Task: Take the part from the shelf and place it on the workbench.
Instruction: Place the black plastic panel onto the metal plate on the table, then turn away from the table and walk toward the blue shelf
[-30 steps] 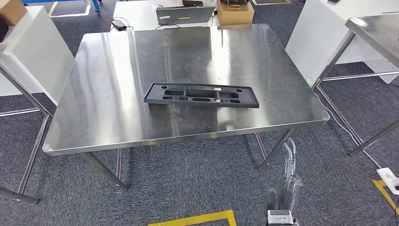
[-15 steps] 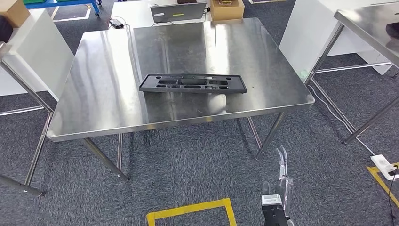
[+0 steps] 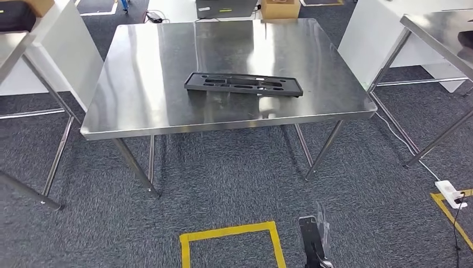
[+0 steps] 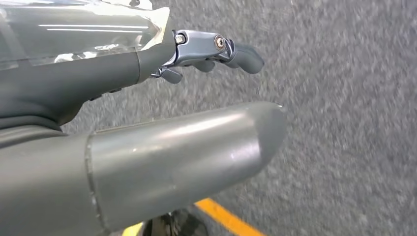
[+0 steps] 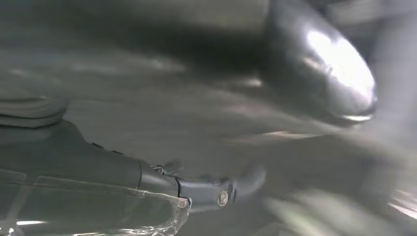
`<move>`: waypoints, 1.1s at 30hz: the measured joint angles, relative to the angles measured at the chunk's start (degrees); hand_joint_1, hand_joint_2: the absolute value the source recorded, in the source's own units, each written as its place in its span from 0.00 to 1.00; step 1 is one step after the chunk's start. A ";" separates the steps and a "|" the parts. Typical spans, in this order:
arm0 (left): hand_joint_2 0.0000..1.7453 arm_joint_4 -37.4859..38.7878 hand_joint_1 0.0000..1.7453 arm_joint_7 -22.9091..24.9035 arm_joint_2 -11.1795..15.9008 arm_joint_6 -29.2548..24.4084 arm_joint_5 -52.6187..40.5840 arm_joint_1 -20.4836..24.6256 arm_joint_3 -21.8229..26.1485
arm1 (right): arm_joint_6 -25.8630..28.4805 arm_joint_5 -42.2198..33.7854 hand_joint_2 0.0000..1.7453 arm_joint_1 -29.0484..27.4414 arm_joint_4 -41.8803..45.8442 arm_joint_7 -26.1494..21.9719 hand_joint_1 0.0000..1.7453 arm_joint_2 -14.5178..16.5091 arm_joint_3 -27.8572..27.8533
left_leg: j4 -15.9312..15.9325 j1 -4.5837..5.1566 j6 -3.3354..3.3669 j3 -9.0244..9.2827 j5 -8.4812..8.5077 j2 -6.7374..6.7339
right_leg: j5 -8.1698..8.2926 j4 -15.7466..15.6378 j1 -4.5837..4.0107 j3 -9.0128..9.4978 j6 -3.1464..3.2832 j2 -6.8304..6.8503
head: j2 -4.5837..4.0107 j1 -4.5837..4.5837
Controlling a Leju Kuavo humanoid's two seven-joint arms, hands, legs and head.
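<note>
On my left wrist feed, the left hand (image 4: 147, 113) extends in from the picture's left edge over grey carpet floor (image 4: 344, 123). I read the thick grey thumb (image 4: 182, 157) as straight and extended, with a rounded tip. The darker fingers (image 4: 221, 51) lie apart from the thumb, slightly curled at their tips. Nothing sits between thumb and fingers. A clear plastic cover (image 4: 83, 34) wraps the back of the hand. A yellow floor line (image 4: 221, 219) runs across the carpet beneath the thumb.
</note>
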State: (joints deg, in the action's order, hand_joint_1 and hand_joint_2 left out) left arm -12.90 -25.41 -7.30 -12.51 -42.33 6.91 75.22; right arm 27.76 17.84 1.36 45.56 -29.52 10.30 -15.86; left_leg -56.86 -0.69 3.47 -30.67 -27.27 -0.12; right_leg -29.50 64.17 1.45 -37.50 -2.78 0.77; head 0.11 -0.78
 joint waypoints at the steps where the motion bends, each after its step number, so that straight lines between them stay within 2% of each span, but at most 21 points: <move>1: 0.00 0.00 0.00 0.21 0.03 -0.16 -0.13 -0.06 -0.02 | -0.29 0.46 0.00 0.95 -5.04 5.19 0.00 -0.84 -1.15 | -0.04 0.10 0.19 -0.96 0.74 0.10 | -2.42 3.80 -0.02 -0.89 0.20 -0.09 | 0.00 -0.12; 2: 0.00 0.00 0.00 0.47 0.02 -0.37 -0.22 -0.17 -0.03 | -0.88 0.98 0.00 1.50 -9.45 10.37 0.00 -1.55 -2.05 | -0.11 0.20 0.21 -1.83 1.47 0.19 | -3.85 7.17 -0.07 -1.34 0.07 -0.21 | 0.00 -0.14; 4: 0.00 0.00 0.00 1.20 -0.12 -1.03 -0.26 -0.40 -0.03 | -1.79 2.50 0.00 1.63 -16.49 19.59 0.00 -2.44 -3.14 | -0.31 0.33 0.08 -3.47 2.80 0.25 | -3.15 9.27 -0.18 0.09 -0.97 -0.41 | 0.00 -0.14; 6: 0.00 0.00 0.00 2.21 -0.39 -1.91 -0.37 -0.45 -0.03 | -2.07 5.30 0.00 1.39 -21.30 27.32 0.00 -2.66 -3.33 | -0.53 0.38 -0.30 -4.92 4.00 0.25 | -0.93 3.50 -0.27 5.34 -1.64 -0.48 | 0.00 -0.15; 8: 0.00 0.00 0.00 3.36 -0.70 -2.70 -0.53 -0.38 -0.03 | -2.07 8.56 0.00 1.48 -24.80 33.87 0.00 -2.65 -2.66 | -0.69 0.56 -0.95 -5.95 5.14 0.18 | -1.08 -5.19 -0.68 11.10 -1.05 -0.57 | 0.00 -0.13; 10: 0.00 0.01 0.00 4.36 -0.94 -3.42 -0.60 -0.36 -0.03 | -2.04 10.90 0.00 1.57 -27.39 37.54 0.00 -2.62 -1.68 | -0.58 0.65 -1.69 -6.35 6.23 0.02 | -1.88 -9.13 -1.21 12.89 0.02 -0.67 | 0.00 -0.10; 12: 0.00 0.02 0.00 5.22 -1.02 -4.35 -0.68 -0.51 -0.02 | -1.78 12.35 0.00 1.58 -29.19 38.31 0.00 -2.63 -0.78 | -0.68 0.35 -2.43 -6.72 6.34 -0.01 | -1.09 -9.29 -0.97 12.07 1.20 -0.55 | 0.00 -0.10; 13: 0.00 0.02 0.00 5.55 -1.05 -4.82 -0.72 -0.61 -0.02 | -1.51 12.84 0.00 1.67 -29.80 38.31 0.00 -2.65 -0.38 | -1.58 0.17 -2.78 -7.20 4.79 0.04 | -0.43 -9.33 -0.78 11.55 1.90 -0.43 | 0.00 -0.09; 15: 0.00 0.02 0.00 5.94 -1.13 -5.53 -0.77 -0.73 -0.02 | -0.90 13.42 0.00 1.91 -30.60 37.76 0.00 -2.76 0.26 | -6.37 -0.07 -3.33 -8.63 -1.22 0.11 | 1.05 -9.38 -0.53 10.10 2.86 -0.20 | 0.00 0.01; 17: 0.00 0.02 0.00 6.02 -1.22 -6.00 -0.78 -0.73 -0.02 | -0.36 13.72 0.00 2.02 -31.17 37.03 0.00 -2.87 0.63 | -13.49 -0.14 -3.81 -9.71 -6.18 0.13 | 2.50 -9.28 -0.63 8.47 3.05 -0.03 | 0.00 0.07; 18: 0.00 0.02 0.00 6.01 -1.25 -6.15 -0.83 -0.72 -0.02 | -0.13 13.80 0.00 2.08 -31.45 36.77 0.00 -2.94 0.71 | -16.08 -0.22 -3.98 -9.62 -6.55 0.12 | 3.21 -9.19 -0.67 7.64 2.94 0.08 | 0.00 0.07; 19: 0.00 0.02 0.00 5.98 -1.26 -6.27 -0.87 -0.71 -0.03 | 0.09 13.86 0.00 2.16 -31.69 36.54 0.00 -3.03 0.75 | -17.14 -0.35 -4.09 -8.76 -5.54 0.12 | 3.92 -9.02 -0.69 6.72 2.78 0.17 | 0.00 0.08; 21: 0.00 0.02 0.00 5.93 -1.28 -6.51 -1.02 -0.62 -0.02 | 0.35 13.88 0.00 2.36 -32.07 36.27 0.00 -3.20 0.77 | -13.37 -0.68 -4.12 -4.09 -2.44 0.11 | 5.11 -8.39 -0.61 4.80 2.24 0.22 | 0.00 0.09; 23: 0.00 0.02 0.00 5.89 -1.37 -6.80 -1.24 -0.34 -0.02 | 0.55 13.78 0.00 2.53 -32.31 36.16 0.00 -3.33 0.77 | -5.06 -0.70 -3.92 2.20 -2.81 0.24 | 5.97 -7.49 -0.73 3.15 1.50 0.21 | 0.00 0.05; 24: 0.00 0.02 0.00 5.88 -1.44 -6.90 -1.36 -0.19 -0.04 | 0.66 13.73 0.00 2.63 -32.41 36.16 0.00 -3.38 0.76 | -1.92 -0.56 -3.66 4.10 -3.79 0.34 | 6.42 -7.20 -0.83 2.65 1.11 0.25 | 0.00 0.01; 25: 0.00 0.02 0.00 5.87 -1.50 -6.97 -1.44 -0.09 -0.06 | 0.78 13.69 0.00 2.71 -32.53 36.16 0.00 -3.43 0.75 | -0.19 -0.27 -3.25 4.87 -4.50 0.43 | 6.94 -7.12 -0.91 2.36 0.67 0.30 | 0.00 -0.04; 27: 0.00 0.03 0.00 5.87 -1.64 -7.03 -1.46 -0.13 -0.08 | 0.92 13.54 0.00 2.71 -32.82 36.16 0.00 -3.50 0.74 | 0.42 0.14 -1.98 3.99 -3.85 0.30 | 7.75 -7.13 -0.86 1.90 -0.16 0.32 | 0.00 0.00; 28: 0.00 0.04 0.00 5.88 -1.72 -7.03 -1.48 -0.16 -0.09 | 0.96 13.32 0.00 2.64 -32.97 36.14 0.00 -3.53 0.72 | 0.55 0.26 -1.25 3.34 -3.15 0.14 | 7.00 -6.51 -0.77 1.41 -0.22 0.20 | 0.00 0.03; 30: 0.00 0.04 0.00 5.86 -1.82 -6.94 -1.67 -0.15 -0.09 | 1.03 12.77 0.00 2.47 -33.18 36.10 0.00 -3.53 0.61 | 0.73 0.28 -0.08 1.71 -1.56 -0.14 | 2.48 -2.08 -0.51 -0.43 0.40 -0.07 | 0.00 -0.01; 32: 0.00 0.04 0.00 5.85 -1.85 -6.80 -2.09 -0.15 -0.18 | 1.26 12.51 0.00 2.41 -33.29 36.03 0.00 -3.51 0.44 | 0.67 0.40 0.27 -0.23 0.00 -0.18 | -2.57 5.43 -0.49 -2.24 0.71 -0.26 | 0.00 -0.13; 33: 0.00 0.04 0.00 5.85 -1.88 -6.75 -2.32 -0.15 -0.22 | 1.44 12.50 0.00 2.41 -33.33 35.99 0.00 -3.53 0.35 | 0.61 0.45 0.21 -1.24 0.77 -0.23 | -3.58 8.47 -0.50 -2.32 0.37 -0.32 | 0.00 -0.14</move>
State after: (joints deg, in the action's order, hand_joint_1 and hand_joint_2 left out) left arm -12.86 -19.56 -9.19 -19.26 -44.64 6.76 74.99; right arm 29.20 30.34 3.76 12.23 6.48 6.77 -15.51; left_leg -56.25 -0.25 3.68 -31.91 -26.49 -0.35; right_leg -33.08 72.64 0.95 -39.82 -2.41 0.45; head 0.11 -0.92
